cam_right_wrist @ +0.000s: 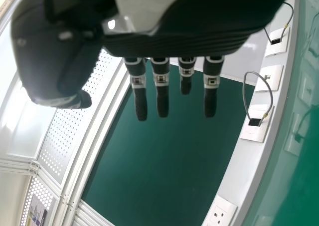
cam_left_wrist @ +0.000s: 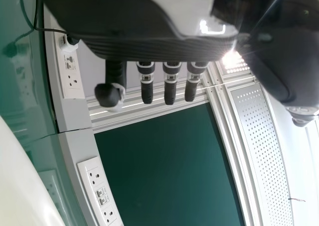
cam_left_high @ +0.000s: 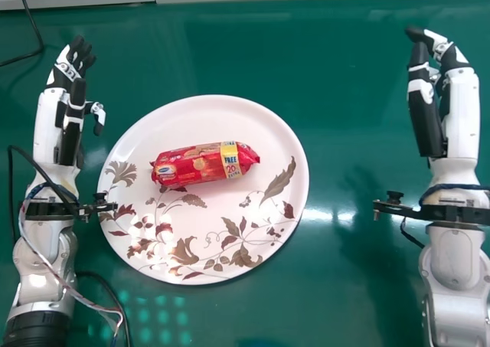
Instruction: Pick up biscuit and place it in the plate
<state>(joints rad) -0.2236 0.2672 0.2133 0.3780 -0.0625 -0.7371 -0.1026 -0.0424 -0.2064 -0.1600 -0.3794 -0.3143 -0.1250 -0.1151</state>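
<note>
Left hand (cam_left_high: 50, 125) and right hand (cam_left_high: 463, 113) both open, empty, either side of the floral plate (cam_left_high: 253, 125), red biscuit packet (cam_left_high: 203, 165) already lying on it, so you look done: don't regrasp, just ease the left wrist bracket (cam_left_high: 99, 207) outward without nudging the plate.

There are one plate (cam_left_high: 218, 117), one biscuit packet (cam_left_high: 200, 165) on it, and two hands (cam_left_high: 462, 113), one on each side of it.

I'm holding left arm (cam_left_high: 38, 272) and right arm (cam_left_high: 456, 259) well apart.
My left hand (cam_left_high: 74, 109) is pointing forward, fingers loosely extended; my right hand (cam_left_high: 423, 106) is mirroring it, fingers slightly bent.
</note>
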